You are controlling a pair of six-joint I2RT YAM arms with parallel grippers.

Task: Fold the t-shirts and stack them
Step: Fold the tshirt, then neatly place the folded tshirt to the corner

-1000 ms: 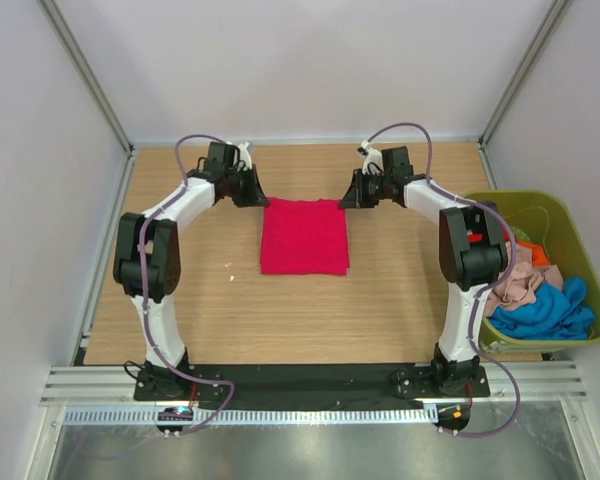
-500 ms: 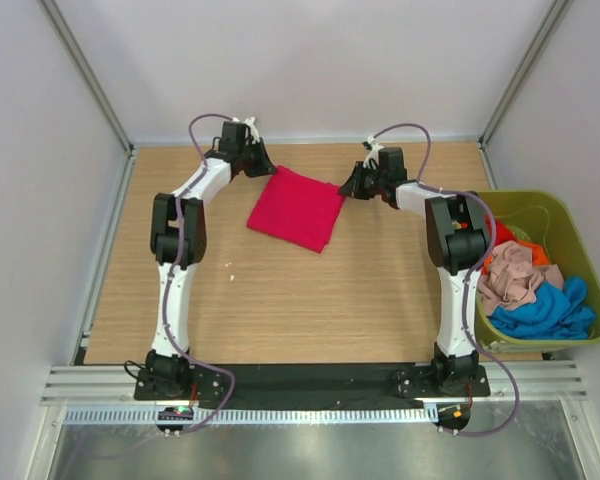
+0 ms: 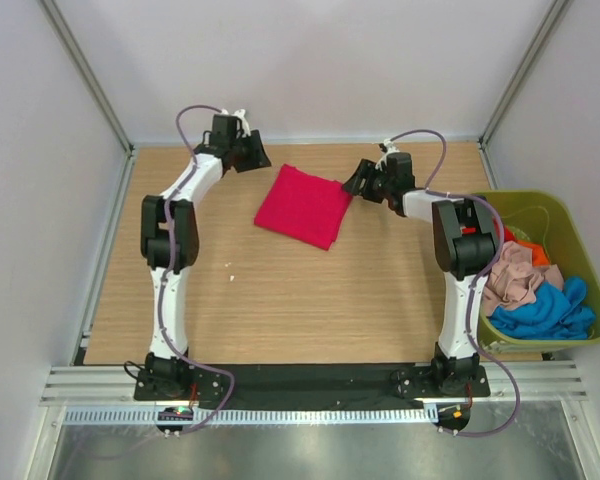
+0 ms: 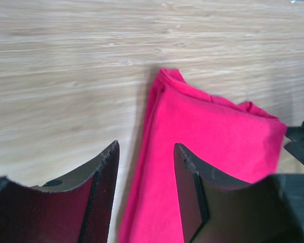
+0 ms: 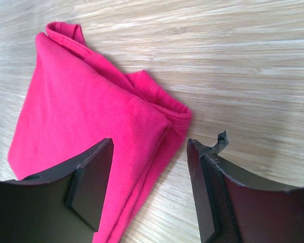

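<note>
Found left gripper (image 4: 145, 167) with jaws apart, holding nothing, the folded red t-shirt (image 3: 302, 206) just ahead and below on the table (image 3: 280, 300). Found right gripper (image 5: 148, 152) likewise parted and empty, over the shirt's opposite corner. Saw other t-shirts (image 3: 540, 300) heaped in a tub (image 3: 580, 230) well to the right of it.

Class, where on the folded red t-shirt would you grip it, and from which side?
Probably pinch the folded red t-shirt at its right corner, coming low from the right with the right gripper: the shirt lies flat, but there its layered edges bunch up.
</note>
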